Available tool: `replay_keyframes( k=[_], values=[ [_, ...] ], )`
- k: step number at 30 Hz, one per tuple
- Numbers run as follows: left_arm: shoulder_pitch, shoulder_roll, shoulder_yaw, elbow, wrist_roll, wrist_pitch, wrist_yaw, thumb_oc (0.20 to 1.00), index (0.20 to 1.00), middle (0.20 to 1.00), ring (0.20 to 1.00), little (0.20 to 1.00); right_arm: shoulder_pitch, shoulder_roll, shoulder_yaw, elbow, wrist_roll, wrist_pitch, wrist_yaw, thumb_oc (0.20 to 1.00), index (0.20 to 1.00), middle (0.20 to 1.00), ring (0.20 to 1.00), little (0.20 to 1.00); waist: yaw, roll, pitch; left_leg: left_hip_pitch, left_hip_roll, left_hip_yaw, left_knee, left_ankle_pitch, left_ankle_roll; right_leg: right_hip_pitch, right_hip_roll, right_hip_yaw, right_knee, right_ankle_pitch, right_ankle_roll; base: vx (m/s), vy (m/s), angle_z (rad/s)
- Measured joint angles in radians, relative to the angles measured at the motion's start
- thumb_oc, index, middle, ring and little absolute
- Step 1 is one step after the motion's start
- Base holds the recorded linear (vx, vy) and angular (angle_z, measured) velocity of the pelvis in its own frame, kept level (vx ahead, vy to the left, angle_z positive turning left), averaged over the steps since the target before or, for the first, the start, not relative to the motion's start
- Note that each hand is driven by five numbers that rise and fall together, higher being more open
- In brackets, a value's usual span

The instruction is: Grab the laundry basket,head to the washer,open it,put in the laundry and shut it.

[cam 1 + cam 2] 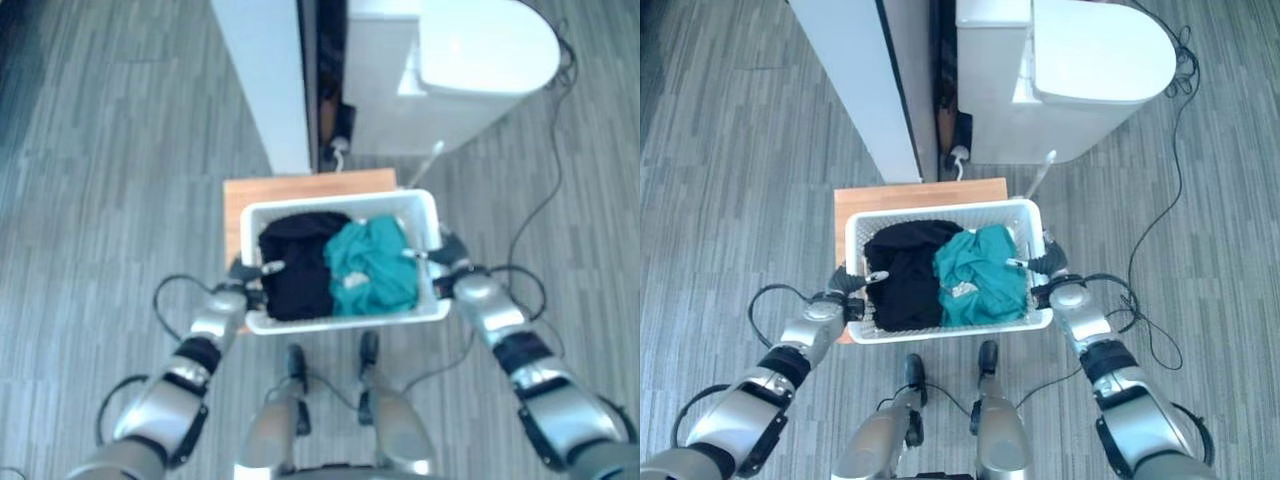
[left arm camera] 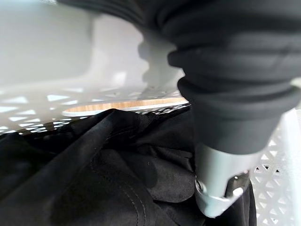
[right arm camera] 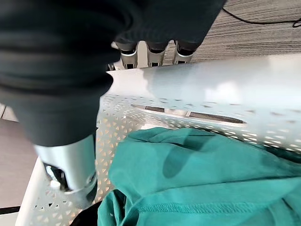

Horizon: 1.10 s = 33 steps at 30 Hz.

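Laundry basket (image 1: pixel 950 325), one, white and perforated, resting on one low wooden stand (image 1: pixel 920 192) and overhanging its near edge. Holds two garments side by side: one black garment (image 1: pixel 902 272) toward the left, one teal garment (image 1: pixel 980 275) toward the right, touching in the middle. Grey wood-plank floor (image 1: pixel 730 170) all around. Beyond the stand, one tall white panel (image 1: pixel 855 85) standing upright, a dark gap beside it, and one white toilet (image 1: pixel 1080 60) with a rounded top to the right. Black cord (image 1: pixel 1175 150) trailing across the floor on the toilet's right side. Left hand (image 1: pixel 855 281) open around the basket's left rim, thumb (image 2: pixel 216 183) hanging down inside the wall against the black garment, the fingers hidden on the outer side. Right hand (image 1: pixel 1048 268) open around the right rim, fingers (image 3: pixel 149 55) over the outer side of the rim, thumb (image 3: pixel 75 174) pressed down inside the perforated wall just beside the teal garment. Basket thus resting between both open hands, level, close in front, with the toilet well apart beyond the stand.
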Motion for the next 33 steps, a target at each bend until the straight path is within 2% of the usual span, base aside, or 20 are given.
replay_keyframes(
  k=[21, 23, 24, 25, 26, 27, 28, 30, 33],
  values=[
    [-0.018, 0.018, -0.018, 0.001, 0.0, 0.015, 0.027, 1.0, 1.0, 1.0, 1.0, 1.0, 0.051, 0.038, 0.05, 0.034, 0.011, -0.007, -0.016, 1.0, 1.0, 1.0, 1.0, 1.0, 0.001, -0.003, 0.007, -0.002, 0.0, -0.017, 0.01, 0.0, 0.0, 0.009, -0.001, -0.013, 0.0, 0.0, -0.001, 0.0, -0.001, 0.01],
    [-0.026, 0.015, -0.02, 0.018, 0.0, 0.017, 0.027, 1.0, 1.0, 1.0, 1.0, 1.0, 0.043, 0.032, 0.064, 0.042, 0.018, 0.004, -0.006, 0.922, 0.922, 0.922, 0.922, 0.922, 0.002, -0.007, 0.005, -0.003, 0.0, -0.02, 0.015, 0.0, 0.0, 0.013, -0.001, -0.019, 0.0, 0.0, -0.001, -0.01, -0.007, 0.08],
    [-0.026, 0.018, -0.02, 0.019, 0.0, 0.018, 0.027, 1.0, 1.0, 1.0, 1.0, 1.0, 0.04, 0.032, 0.067, 0.045, 0.027, 0.006, 0.001, 0.849, 0.849, 0.849, 0.849, 0.849, 0.002, -0.009, 0.004, -0.004, 0.0, -0.02, 0.017, 0.0, 0.0, 0.013, -0.001, -0.019, 0.0, 0.002, -0.003, -0.01, -0.001, 0.05],
    [-0.026, 0.018, -0.02, 0.019, 0.0, 0.019, 0.027, 1.0, 1.0, 1.0, 1.0, 1.0, 0.039, 0.032, 0.067, 0.046, 0.038, 0.006, 0.007, 0.589, 0.589, 0.589, 0.589, 0.589, 0.002, -0.01, 0.004, -0.005, 0.0, -0.02, 0.018, 0.0, 0.0, 0.013, -0.001, -0.019, 0.0, 0.002, -0.003, 0.0, 0.0, 0.0],
    [-0.026, 0.019, -0.02, 0.019, 0.0, 0.021, 0.027, 1.0, 1.0, 1.0, 1.0, 1.0, 0.039, 0.033, 0.067, 0.047, 0.041, 0.012, 0.011, 0.529, 0.529, 0.529, 0.529, 0.529, 0.002, -0.012, 0.003, -0.008, 0.0, -0.021, 0.021, 0.0, 0.0, 0.012, -0.001, -0.019, 0.0, 0.003, -0.004, 0.0, 0.0, 0.0],
    [-0.026, 0.02, -0.02, 0.019, 0.0, 0.023, 0.027, 1.0, 1.0, 1.0, 1.0, 1.0, 0.04, 0.034, 0.068, 0.047, 0.042, 0.014, 0.012, 0.426, 0.426, 0.426, 0.426, 0.426, 0.002, -0.013, 0.002, -0.01, 0.0, -0.022, 0.024, 0.0, 0.0, 0.011, -0.002, -0.019, 0.0, 0.003, -0.005, -0.02, -0.003, 0.04],
    [-0.026, 0.021, -0.019, 0.019, 0.0, 0.025, 0.027, 1.0, 1.0, 1.0, 1.0, 1.0, 0.04, 0.034, 0.068, 0.05, 0.042, 0.014, 0.014, 0.285, 0.285, 0.285, 0.285, 0.285, 0.002, -0.014, 0.002, -0.013, 0.0, -0.023, 0.026, 0.0, 0.0, 0.011, -0.002, -0.019, 0.0, 0.004, -0.005, -0.02, -0.003, 0.04],
    [-0.026, 0.022, -0.019, 0.018, 0.001, 0.03, 0.028, 1.0, 1.0, 1.0, 1.0, 1.0, 0.039, 0.038, 0.068, 0.065, 0.041, 0.015, 0.014, 0.2, 0.2, 0.2, 0.2, 0.2, 0.005, -0.014, 0.002, -0.015, 0.0, -0.026, 0.029, 0.0, 0.0, 0.011, -0.002, -0.02, 0.0, 0.004, -0.006, 0.0, -0.001, 0.02],
    [-0.026, 0.025, -0.018, 0.018, 0.002, 0.035, 0.028, 1.0, 1.0, 1.0, 1.0, 1.0, 0.054, 0.03, 0.074, 0.07, 0.04, 0.031, 0.013, 0.2, 0.2, 0.2, 0.2, 0.2, 0.013, -0.017, 0.0, -0.015, 0.0, -0.027, 0.03, 0.0, 0.0, 0.011, -0.002, -0.02, 0.0, 0.005, -0.006, 0.0, 0.0, 0.0]
  ],
)
